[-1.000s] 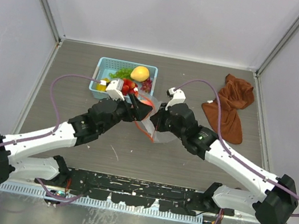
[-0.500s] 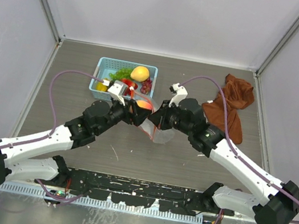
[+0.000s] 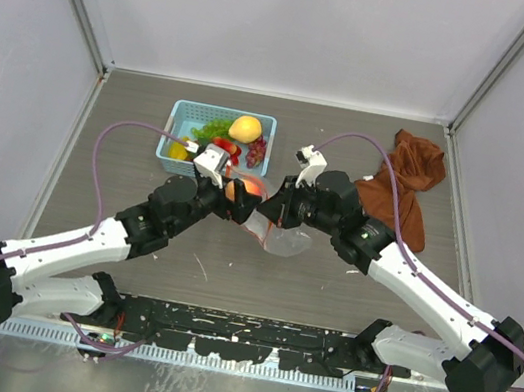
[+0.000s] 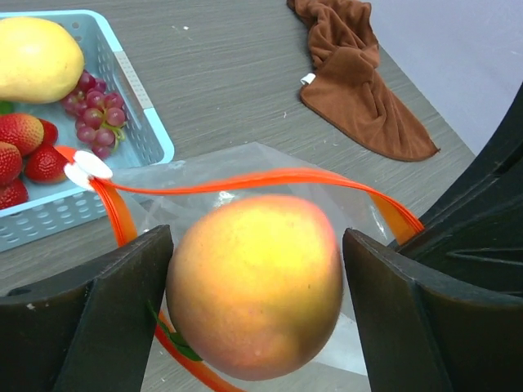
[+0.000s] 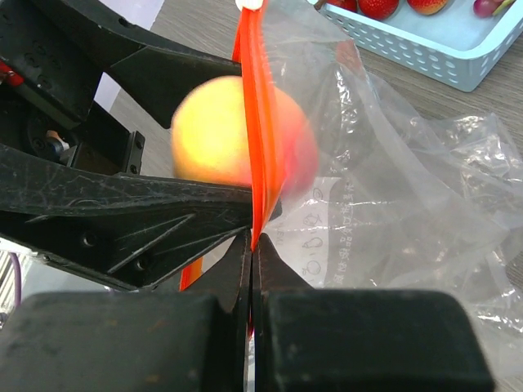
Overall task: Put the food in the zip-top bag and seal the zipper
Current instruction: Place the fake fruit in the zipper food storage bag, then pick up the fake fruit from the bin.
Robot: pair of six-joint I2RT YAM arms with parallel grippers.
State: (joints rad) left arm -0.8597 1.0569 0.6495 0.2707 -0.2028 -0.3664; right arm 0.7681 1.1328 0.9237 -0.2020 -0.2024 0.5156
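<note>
Left gripper (image 4: 256, 238) spread around orange-red peach (image 4: 255, 286); right gripper (image 5: 251, 245) pinching zipper (image 5: 260, 122), plain only in right wrist view.

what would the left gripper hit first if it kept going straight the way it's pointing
Probably the zip-top bag: its open mouth, ringed by the zipper, lies right ahead of the left gripper, just past the orange-red peach between its fingers. Depth is unclear.

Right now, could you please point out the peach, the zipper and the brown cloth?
peach (image 4: 255, 282): left wrist view, middle of fruit.
zipper (image 4: 270, 175): left wrist view, far strip's middle.
brown cloth (image 3: 401, 187): top view, centre of folds.
</note>
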